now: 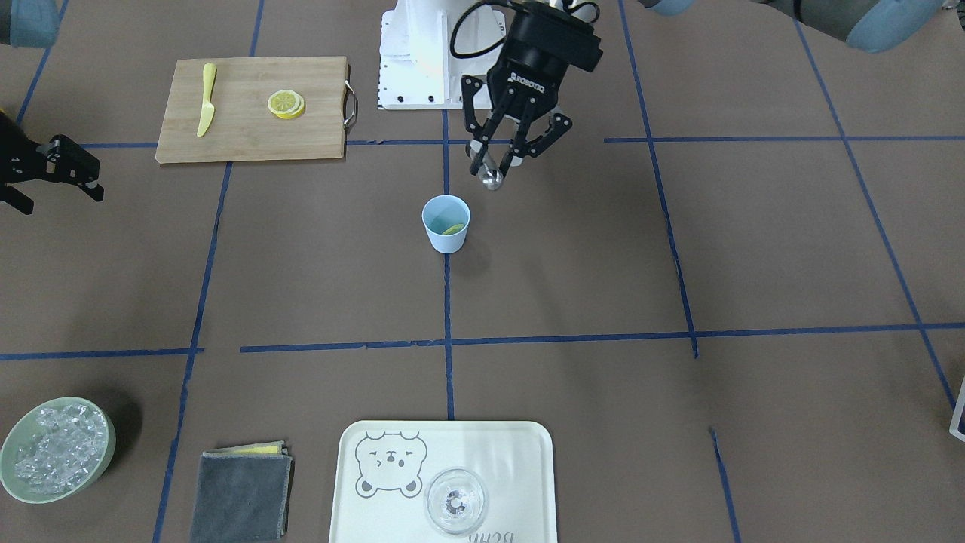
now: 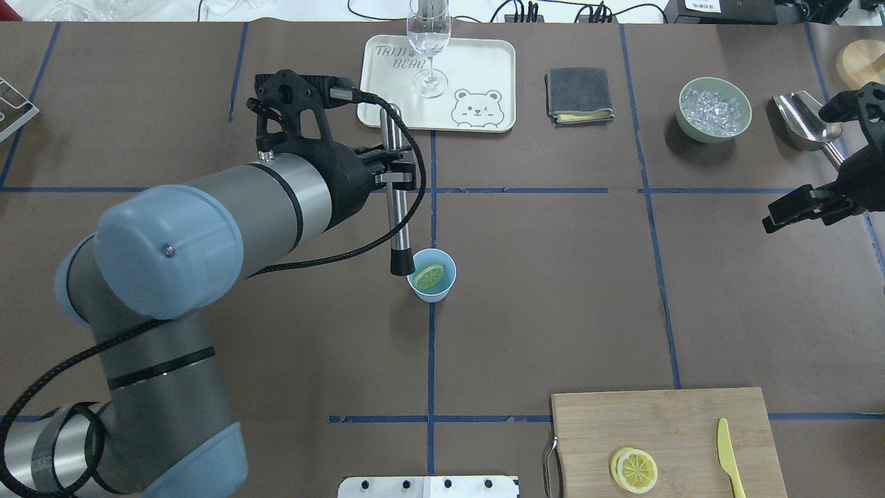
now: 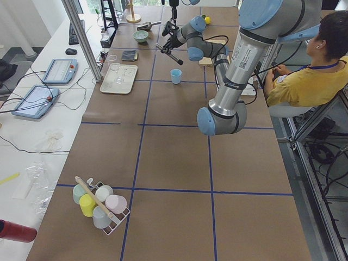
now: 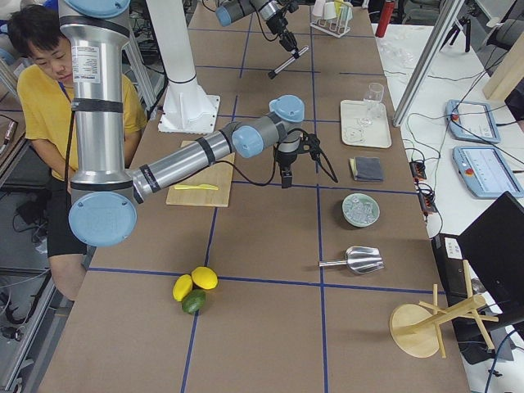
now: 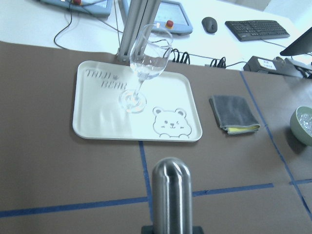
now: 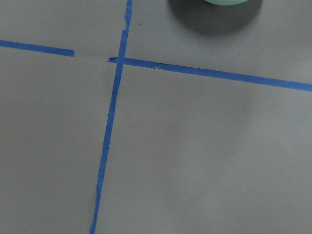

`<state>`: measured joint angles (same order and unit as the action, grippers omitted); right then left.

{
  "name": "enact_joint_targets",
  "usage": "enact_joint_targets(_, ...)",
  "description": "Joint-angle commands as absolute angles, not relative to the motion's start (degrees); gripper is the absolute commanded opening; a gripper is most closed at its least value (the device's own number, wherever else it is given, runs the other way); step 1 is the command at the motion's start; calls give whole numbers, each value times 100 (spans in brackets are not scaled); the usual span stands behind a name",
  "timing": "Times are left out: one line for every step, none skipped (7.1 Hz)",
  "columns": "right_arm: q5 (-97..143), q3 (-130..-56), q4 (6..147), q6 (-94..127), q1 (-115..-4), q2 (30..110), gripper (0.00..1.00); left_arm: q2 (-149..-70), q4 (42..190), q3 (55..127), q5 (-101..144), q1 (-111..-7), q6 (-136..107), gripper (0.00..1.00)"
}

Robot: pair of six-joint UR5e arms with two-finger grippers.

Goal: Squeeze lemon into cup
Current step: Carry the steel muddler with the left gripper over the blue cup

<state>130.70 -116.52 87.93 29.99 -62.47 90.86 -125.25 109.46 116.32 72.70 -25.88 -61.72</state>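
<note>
The light-blue cup (image 2: 434,289) stands at the table's middle with one lemon slice (image 2: 429,275) lying inside it; cup (image 1: 445,224) and slice (image 1: 454,229) also show in the front view. My left gripper (image 2: 395,178) is shut on a steel muddler (image 2: 396,207), held tilted with its black tip just above the cup's left rim. The muddler's rounded top shows at the bottom of the left wrist view (image 5: 170,195). Further lemon slices (image 2: 636,470) lie stacked on the cutting board. My right gripper (image 2: 809,204) hangs open and empty far to the right.
A wooden cutting board (image 2: 664,422) with a yellow knife (image 2: 729,460) lies near right. A bear tray (image 2: 477,76) with a wine glass (image 2: 429,41), a grey cloth (image 2: 579,93), a green ice bowl (image 2: 714,109) and a metal scoop (image 2: 805,121) line the far edge.
</note>
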Motion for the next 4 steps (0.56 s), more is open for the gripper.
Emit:
enact_joint_targets(13069, -11654, 8676, 2988, -6363, 9219, 100, -12779, 11727, 11549, 5966, -2408, -5776, 0)
enact_joint_targets(13069, -11654, 8605, 2997, -6363, 9255, 100, -12640, 12847, 10940, 5228, -2243, -5078, 0)
enact_joint_targets(13069, -11646, 8604, 3006, -6363, 9255, 100, -12700, 14042, 10316, 4368, -1841, -4732, 0)
enact_joint_targets(13078, -11646, 8604, 3006, -6363, 9255, 100, -12604, 14637, 10214, 4299, -1672, -4389, 0)
